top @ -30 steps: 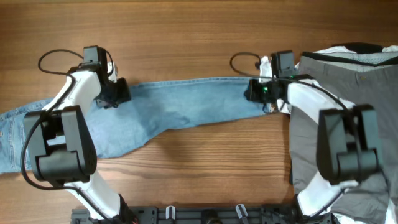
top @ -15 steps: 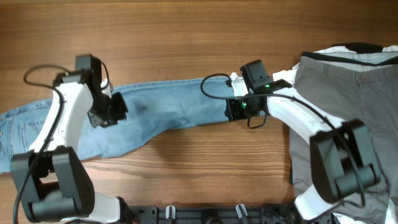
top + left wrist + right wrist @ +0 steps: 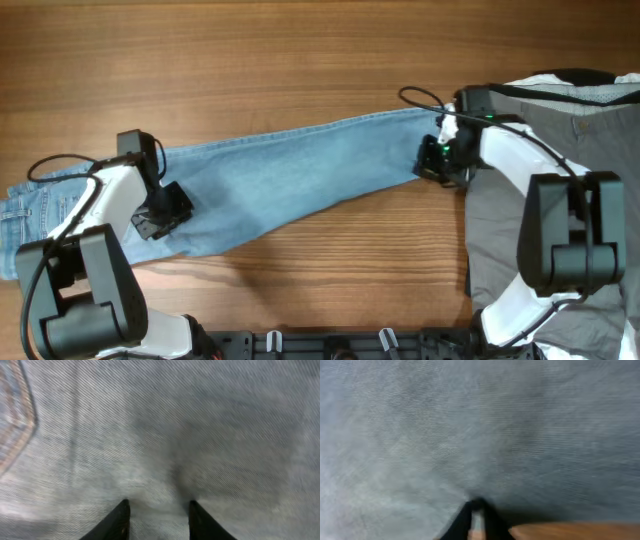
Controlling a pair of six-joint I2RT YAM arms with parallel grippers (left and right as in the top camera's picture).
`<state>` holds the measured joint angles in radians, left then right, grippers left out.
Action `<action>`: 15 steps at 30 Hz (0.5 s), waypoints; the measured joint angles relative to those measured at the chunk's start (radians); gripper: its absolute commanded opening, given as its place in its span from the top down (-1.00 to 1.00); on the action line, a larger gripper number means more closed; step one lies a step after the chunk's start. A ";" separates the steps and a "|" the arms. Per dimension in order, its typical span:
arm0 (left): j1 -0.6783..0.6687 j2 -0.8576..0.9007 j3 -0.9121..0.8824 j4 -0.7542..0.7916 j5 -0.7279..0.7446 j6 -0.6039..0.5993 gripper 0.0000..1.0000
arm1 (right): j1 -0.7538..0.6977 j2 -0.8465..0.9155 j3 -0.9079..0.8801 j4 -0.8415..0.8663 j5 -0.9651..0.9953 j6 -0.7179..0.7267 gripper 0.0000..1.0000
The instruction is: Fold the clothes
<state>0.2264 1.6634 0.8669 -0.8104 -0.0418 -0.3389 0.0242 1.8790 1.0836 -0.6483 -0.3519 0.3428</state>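
Observation:
The light-blue jeans [image 3: 300, 165] lie stretched across the table, waist and back pocket at the far left and leg end at the right. My left gripper [image 3: 160, 212] rests on the denim near the seat. In the left wrist view its fingers [image 3: 159, 510] are apart, tips pressed on flat denim [image 3: 165, 435], with pocket stitching [image 3: 22, 415] at upper left. My right gripper [image 3: 437, 160] sits at the leg end. In the right wrist view its fingers [image 3: 477, 512] are closed together on the denim edge [image 3: 470, 435]. Grey trousers [image 3: 590, 180] lie at the right, with a white garment edge [image 3: 600, 93] above them.
The wooden table [image 3: 320, 60] shows behind and in front of the jeans, and under the right fingers [image 3: 570, 532]. The grey trousers lie under the right arm at the right edge. The arm bases and a black rail [image 3: 330, 345] stand along the front edge.
My right gripper has moved back to the right with the leg end, drawing the leg out straight. My left gripper has slid down and left along the jeans.

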 measured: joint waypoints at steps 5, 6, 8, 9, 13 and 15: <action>0.009 0.001 0.068 -0.052 -0.029 0.039 0.35 | -0.021 -0.085 -0.017 -0.050 0.043 -0.076 0.19; 0.014 0.001 0.107 -0.069 -0.028 0.049 0.48 | -0.021 -0.122 -0.017 -0.051 0.043 -0.084 0.14; 0.025 0.002 0.166 -0.078 0.011 0.055 0.81 | -0.021 -0.179 -0.017 -0.051 0.043 -0.101 0.10; 0.029 0.002 0.182 -0.076 0.037 0.063 0.89 | -0.021 -0.203 -0.017 -0.051 0.043 -0.106 0.08; 0.032 0.001 0.181 -0.029 0.143 0.080 0.92 | -0.021 -0.295 -0.017 -0.050 0.043 -0.122 -0.05; 0.041 0.001 0.150 -0.013 0.157 0.057 0.92 | -0.021 -0.299 -0.017 -0.051 0.043 -0.126 -0.14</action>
<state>0.2676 1.6646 1.0168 -0.8230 0.1154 -0.2821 0.0029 1.5795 1.0664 -0.6998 -0.3092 0.2173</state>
